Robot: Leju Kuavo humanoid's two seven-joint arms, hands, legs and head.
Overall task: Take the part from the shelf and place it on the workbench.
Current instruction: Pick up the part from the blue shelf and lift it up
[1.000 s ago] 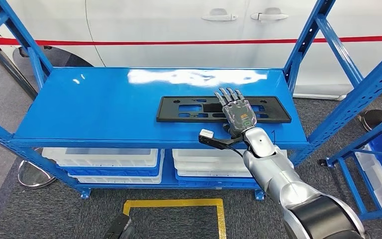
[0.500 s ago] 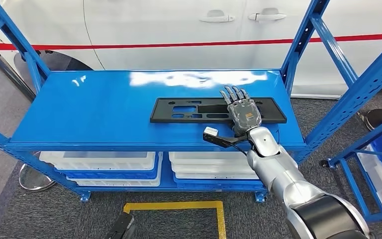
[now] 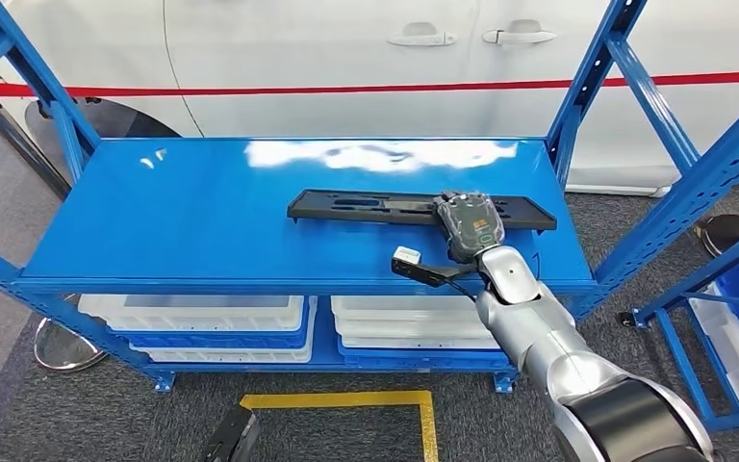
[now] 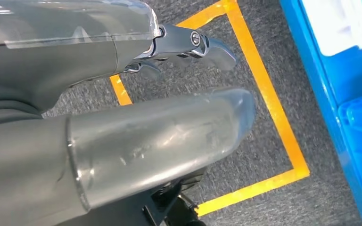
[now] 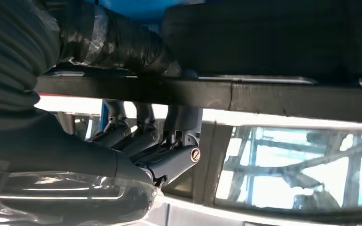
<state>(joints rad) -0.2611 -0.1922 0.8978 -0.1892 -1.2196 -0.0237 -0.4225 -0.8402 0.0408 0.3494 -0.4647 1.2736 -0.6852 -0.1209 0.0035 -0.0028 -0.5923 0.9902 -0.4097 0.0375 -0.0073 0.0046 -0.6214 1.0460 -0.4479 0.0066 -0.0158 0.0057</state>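
Note:
The part is a long flat black plastic plate with cut-outs, on the right half of the blue shelf top. My right hand grips it just right of its middle, fingers curled over the far edge. The plate is tipped up and I see it nearly edge-on. In the right wrist view the part is a dark bar clamped between the thumb and the fingers. My left hand hangs over the carpet with its fingers loosely apart and nothing in it.
Blue uprights stand at the shelf's corners. White bins fill the level below. A white car is close behind. A second blue rack stands to the right. Yellow floor tape marks a square in front.
My right hand's fingers lay flat on the part; now they have curled around it. The part has tipped up from flat and shifted slightly left on the shelf.

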